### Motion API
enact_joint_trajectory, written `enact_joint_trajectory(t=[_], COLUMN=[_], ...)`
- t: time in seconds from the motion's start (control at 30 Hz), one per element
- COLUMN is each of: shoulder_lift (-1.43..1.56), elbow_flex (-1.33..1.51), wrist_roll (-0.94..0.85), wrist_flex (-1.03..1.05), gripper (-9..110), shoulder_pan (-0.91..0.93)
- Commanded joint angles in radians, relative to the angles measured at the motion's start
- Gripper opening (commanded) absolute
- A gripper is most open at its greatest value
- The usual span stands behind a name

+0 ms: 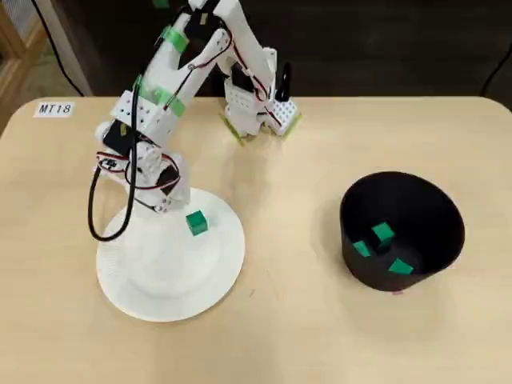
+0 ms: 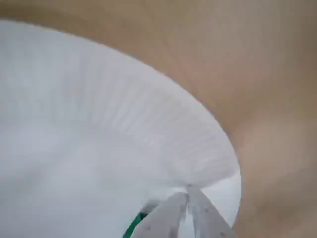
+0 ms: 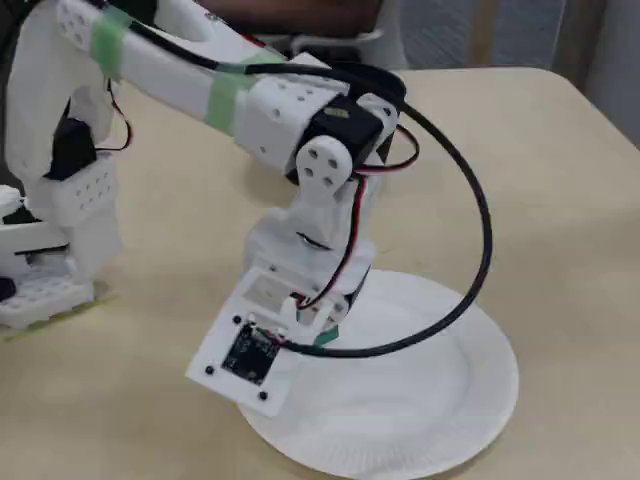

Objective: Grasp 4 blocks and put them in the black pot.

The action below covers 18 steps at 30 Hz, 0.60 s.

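A flat white paper plate (image 1: 208,276) lies on the pale wooden table (image 1: 320,336), left of centre in the overhead view. A small white label (image 1: 54,110) sits at the table's far left corner; its print seems to read "MT18", though it is blurred.

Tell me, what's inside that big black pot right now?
In the overhead view, the black pot holds three small green blocks on its floor. Its near wall hides part of the bottom, so anything lying there cannot be seen.
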Motion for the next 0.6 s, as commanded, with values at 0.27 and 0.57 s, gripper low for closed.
enact_joint_trajectory(t=[0.27, 0.57], shoulder_lift=[0.166, 0.275], elbow_flex=[-0.127, 0.114], wrist_roll=[-0.107, -0.028], wrist_flex=[0.081, 0.083], gripper=[31, 33], shoulder_pan=[-0.074, -0.181])
